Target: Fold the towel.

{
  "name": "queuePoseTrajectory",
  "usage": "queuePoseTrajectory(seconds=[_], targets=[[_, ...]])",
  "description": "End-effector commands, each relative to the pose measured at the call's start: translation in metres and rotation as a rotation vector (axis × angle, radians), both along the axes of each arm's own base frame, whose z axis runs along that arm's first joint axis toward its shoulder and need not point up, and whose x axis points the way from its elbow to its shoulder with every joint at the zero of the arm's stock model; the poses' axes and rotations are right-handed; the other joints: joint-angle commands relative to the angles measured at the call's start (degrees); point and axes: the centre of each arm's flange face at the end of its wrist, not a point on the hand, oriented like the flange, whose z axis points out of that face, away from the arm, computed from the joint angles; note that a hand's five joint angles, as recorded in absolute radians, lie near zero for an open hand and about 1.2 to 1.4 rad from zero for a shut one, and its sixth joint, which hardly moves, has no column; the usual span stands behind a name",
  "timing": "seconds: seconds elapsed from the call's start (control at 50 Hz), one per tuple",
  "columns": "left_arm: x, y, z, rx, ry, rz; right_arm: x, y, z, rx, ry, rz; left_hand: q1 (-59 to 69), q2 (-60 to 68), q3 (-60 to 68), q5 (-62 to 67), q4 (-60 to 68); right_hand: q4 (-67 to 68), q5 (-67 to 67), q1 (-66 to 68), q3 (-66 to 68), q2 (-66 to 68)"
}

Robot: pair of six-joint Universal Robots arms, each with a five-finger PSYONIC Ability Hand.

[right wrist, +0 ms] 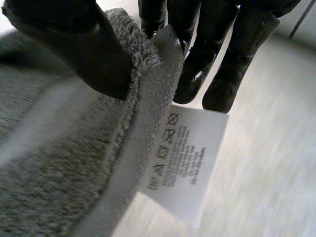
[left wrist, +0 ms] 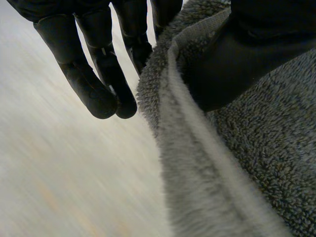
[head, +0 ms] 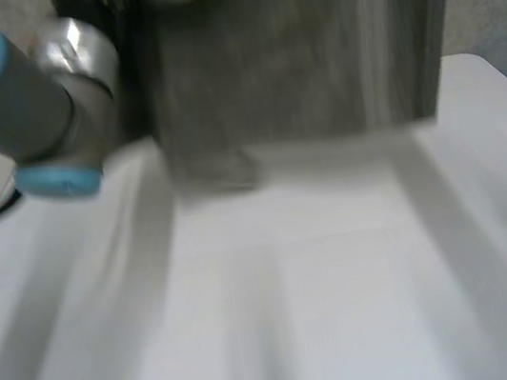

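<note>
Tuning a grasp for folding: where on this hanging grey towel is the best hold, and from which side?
Likely the hemmed edge of the towel near a corner, from above: thumb on one face, fingers on the other, as the left hand and right hand pinch it. The flat hem looks firmer than the pile.

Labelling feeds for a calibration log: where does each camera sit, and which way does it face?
Head view: behind and between the arms, looking down at the white table and the raised grey towel; left arm shows.
Left wrist view: on that wrist, looking along the left hand, pinching the towel's edge.
Right wrist view: on that wrist, looking along the right hand, pinching the towel near its care label.
All three share the towel.
</note>
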Motion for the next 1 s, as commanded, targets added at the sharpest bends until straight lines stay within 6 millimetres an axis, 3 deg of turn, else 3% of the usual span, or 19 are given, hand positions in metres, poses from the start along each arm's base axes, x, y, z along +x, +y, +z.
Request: queuePoseTrajectory(seconds=[0.02, 0.06, 0.08, 0.1, 0.12, 0.14, 0.16, 0.18, 0.22, 0.24, 0.28, 0.34, 0.42, 0.46, 0.5, 0.62, 0.76, 0.8, 1.0], targets=[[0.011, 0.02, 0.063, -0.263, 0.143, -0.001, 0.001, 0.015, 0.014, -0.081, -0.034, 0.073, 0.3, -3.5, -7.6, -12.9, -6.5, 4.0, 3.8, 5.0, 4.0, 4.1], [0.013, 0.02, 0.035, -0.164, 0.088, 0.004, 0.009, 0.011, -0.019, 0.113, 0.081, 0.111, 0.3, -3.5, -7.6, -12.9, -6.5, 4.0, 3.8, 5.0, 4.0, 4.1], [0.013, 0.02, 0.034, -0.163, 0.088, 0.004, 0.009, 0.011, -0.02, 0.114, 0.081, 0.111, 0.3, -3.5, -7.6, -12.9, -6.5, 4.0, 3.8, 5.0, 4.0, 4.1], [0.017, 0.018, 0.014, -0.089, 0.05, 0.014, 0.013, 0.009, -0.04, 0.211, 0.154, 0.135, 0.3, -3.5, -7.6, -12.9, -6.5, 4.0, 3.8, 5.0, 4.0, 4.1], [0.017, 0.018, 0.014, -0.088, 0.049, 0.014, 0.019, 0.008, -0.065, 0.296, 0.239, 0.164, 0.3, -3.5, -7.6, -12.9, -6.5, 4.0, 3.8, 5.0, 4.0, 4.1], [0.023, 0.017, -0.012, 0.001, 0.001, 0.027, 0.019, 0.008, -0.065, 0.297, 0.24, 0.164, 0.3, -3.5, -7.6, -12.9, -6.5, 4.0, 3.8, 5.0, 4.0, 4.1], [0.03, 0.018, -0.039, 0.098, -0.048, 0.041, 0.027, 0.012, -0.088, 0.363, 0.325, 0.196, 0.3, -3.5, -7.6, -12.9, -6.5, 4.0, 3.8, 5.0, 4.0, 4.1], [0.03, 0.018, -0.04, 0.099, -0.048, 0.041, 0.027, 0.012, -0.089, 0.363, 0.326, 0.197, 0.3, -3.5, -7.6, -12.9, -6.5, 4.0, 3.8, 5.0, 4.0, 4.1], [0.045, 0.027, -0.092, 0.276, -0.136, 0.063, 0.031, 0.02, -0.132, 0.477, 0.468, 0.219, 0.3, -3.5, -7.6, -12.9, -6.5, 4.0, 3.8, 5.0, 4.0, 4.1], [0.045, 0.027, -0.092, 0.277, -0.136, 0.063, 0.031, 0.02, -0.132, 0.478, 0.469, 0.219, 0.3, -3.5, -7.6, -12.9, -6.5, 4.0, 3.8, 5.0, 4.0, 4.1], [0.057, 0.042, -0.141, 0.424, -0.208, 0.072, 0.031, 0.029, -0.171, 0.56, 0.589, 0.197, 0.3, -3.5, -7.6, -12.9, -6.5, 4.0, 3.8, 5.0, 4.0, 4.1], [0.061, 0.051, -0.163, 0.487, -0.238, 0.072, 0.034, 0.036, -0.189, 0.586, 0.653, 0.195, 0.3, -3.5, -7.6, -12.9, -6.5, 4.0, 3.8, 5.0, 4.0, 4.1], [0.068, 0.064, -0.202, 0.579, -0.292, 0.078, 0.038, 0.058, -0.237, 0.694, 0.768, 0.227, -3.2, -7.0, -11.1, -16.4, -10.0, 4.0, 3.8, 5.0, 4.0, 4.1], [0.072, 0.072, -0.237, 0.635, -0.343, 0.084, 0.036, 0.063, -0.251, 0.741, 0.786, 0.225, -4.2, -8.0, -12.1, -17.4, -11.0, 4.0, 3.8, 5.0, 4.0, 4.1], [0.075, 0.073, -0.246, 0.644, -0.362, 0.092, 0.031, 0.07, -0.269, 0.815, 0.803, 0.202, -4.5, -8.3, -12.4, -17.7, -11.3, 4.0, 3.8, 5.0, 4.0, 4.1], [0.08, 0.07, -0.253, 0.644, -0.381, 0.112, 0.022, 0.076, -0.277, 0.873, 0.804, 0.152, -4.7, -8.5, -12.6, -17.9, -11.5, 4.0, 3.8, 5.0, 4.0, 4.1], [0.081, 0.066, -0.25, 0.633, -0.372, 0.118, 0.005, 0.087, -0.249, 0.849, 0.742, 0.072, -23.6, -27.3, -31.5, -36.7, -30.4, 4.0, 3.8, 5.0, 4.0, 4.1], [0.081, 0.065, -0.251, 0.635, -0.372, 0.12, -0.001, 0.085, -0.247, 0.865, 0.717, 0.056, -49.9, -53.6, -57.8, -63.0, -56.7, 4.0, 3.8, 5.0, 4.0, 4.1], [0.083, 0.063, -0.26, 0.646, -0.374, 0.127, -0.037, 0.053, -0.242, 0.992, 0.492, -0.022, -56.2, -60.0, -64.1, -69.4, -63.0, 4.0, 3.8, 5.0, 4.0, 4.1]])
